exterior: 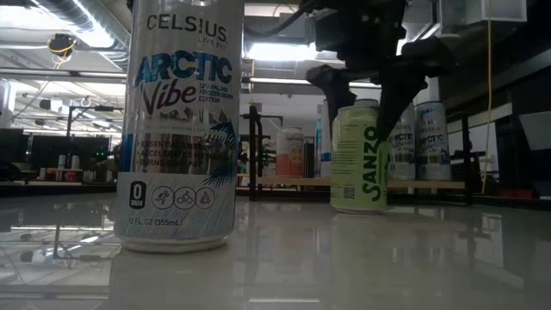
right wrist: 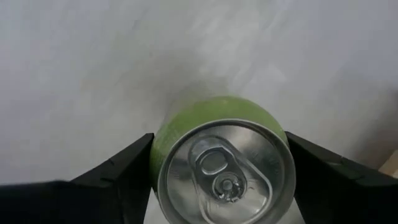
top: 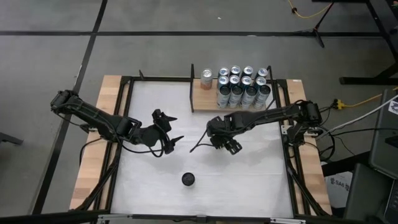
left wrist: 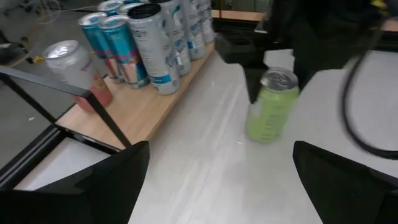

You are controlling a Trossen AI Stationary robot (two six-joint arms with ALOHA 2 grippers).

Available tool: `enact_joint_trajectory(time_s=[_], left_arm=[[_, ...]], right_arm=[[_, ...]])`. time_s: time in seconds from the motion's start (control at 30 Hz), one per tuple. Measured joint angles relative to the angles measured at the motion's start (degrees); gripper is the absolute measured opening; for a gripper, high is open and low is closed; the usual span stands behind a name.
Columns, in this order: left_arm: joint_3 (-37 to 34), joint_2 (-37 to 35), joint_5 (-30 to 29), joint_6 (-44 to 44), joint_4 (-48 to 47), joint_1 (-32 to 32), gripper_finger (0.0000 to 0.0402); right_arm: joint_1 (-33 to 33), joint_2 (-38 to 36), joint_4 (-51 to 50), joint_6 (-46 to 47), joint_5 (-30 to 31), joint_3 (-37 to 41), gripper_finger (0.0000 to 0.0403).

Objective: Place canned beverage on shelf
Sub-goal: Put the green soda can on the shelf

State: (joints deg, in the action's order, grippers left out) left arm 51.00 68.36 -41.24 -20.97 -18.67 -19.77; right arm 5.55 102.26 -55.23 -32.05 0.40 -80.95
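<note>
A green can (exterior: 357,164) stands upright on the white table, just in front of the shelf (top: 208,98). My right gripper (top: 227,142) comes down over it from above and is shut on its upper part. The shelf, a light wooden board at the table's far edge, carries several blue-and-silver cans (top: 244,87) and a pink can (top: 206,79) at its left end. A tall Arctic Vibe can (top: 188,179) stands alone near the table's front edge. My left gripper (top: 171,132) hovers open left of centre, touching nothing. My right gripper pinches the green can's upper wall (right wrist: 160,155), just below the rim, between its two fingers, one on each side. The fingers (exterior: 392,99) point down from above. The can is upright; in the low view its base (exterior: 357,207) appears to rest on the table.
Black metal uprights (left wrist: 93,109) and a black frame bound the shelf and the table. Pale wooden strips (top: 106,124) run along both sides. Bare white table lies between the green can and the Arctic Vibe can, and the shelf's left part (left wrist: 149,106) between the pink can and the others is bare.
</note>
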Motion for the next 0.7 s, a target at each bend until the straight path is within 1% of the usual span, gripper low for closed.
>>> enact_joint_trajectory(time_s=[0.13, 0.27, 0.4, 0.7], left_arm=[[0.0, 0.0, -2.3, 0.0, 0.0, 0.2, 0.0387], [0.0, 0.0, -3.0, 0.0, 0.1, 0.9, 0.0387], [0.0, 0.0, -3.0, -0.1, 0.5, 1.8, 0.0387], [0.0, 0.0, -3.0, -0.1, 0.4, 3.1, 0.0387]], right_arm=[[0.0, 0.0, 0.0, -6.9, -0.5, 0.0, 0.0293], [0.0, 0.0, -0.1, -10.1, -1.5, 0.0, 0.0293], [0.0, 0.0, 0.2, -10.4, -1.5, 0.0, 0.0299], [0.0, 0.0, 1.6, -10.4, -1.5, 0.0, 0.0332]])
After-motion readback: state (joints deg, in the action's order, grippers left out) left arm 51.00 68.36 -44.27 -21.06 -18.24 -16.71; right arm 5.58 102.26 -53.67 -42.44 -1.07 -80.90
